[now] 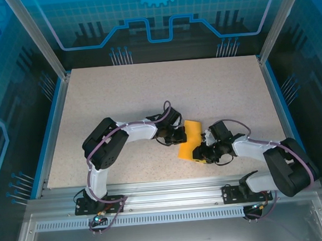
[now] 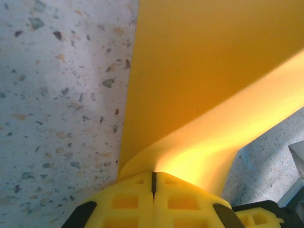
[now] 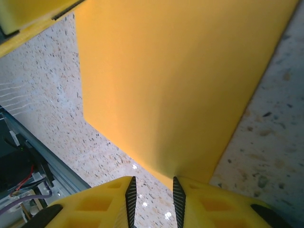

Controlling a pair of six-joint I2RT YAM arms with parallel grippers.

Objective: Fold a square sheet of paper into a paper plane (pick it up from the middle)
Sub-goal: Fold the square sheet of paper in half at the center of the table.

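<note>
The square sheet of paper (image 1: 191, 136) is orange-yellow and lies on the speckled table between both arms. My left gripper (image 1: 176, 135) is at its left edge. In the left wrist view the yellow fingers (image 2: 123, 199) of the left gripper (image 2: 153, 174) are pressed together. The sheet of paper (image 2: 199, 61) curls up into their tips, one side lifted as a bright flap. My right gripper (image 1: 200, 151) is at the sheet's near right corner. In the right wrist view this gripper (image 3: 152, 184) stands open, bare table in the gap. The paper (image 3: 175, 80) touches only the right fingertip (image 3: 178, 186).
The speckled tabletop (image 1: 120, 101) extends to the back and sides. A metal rail (image 1: 166, 190) with both arm bases runs along the near edge; it shows with cables in the right wrist view (image 3: 28, 161). Blue walls and slanted posts (image 1: 37, 38) enclose the table.
</note>
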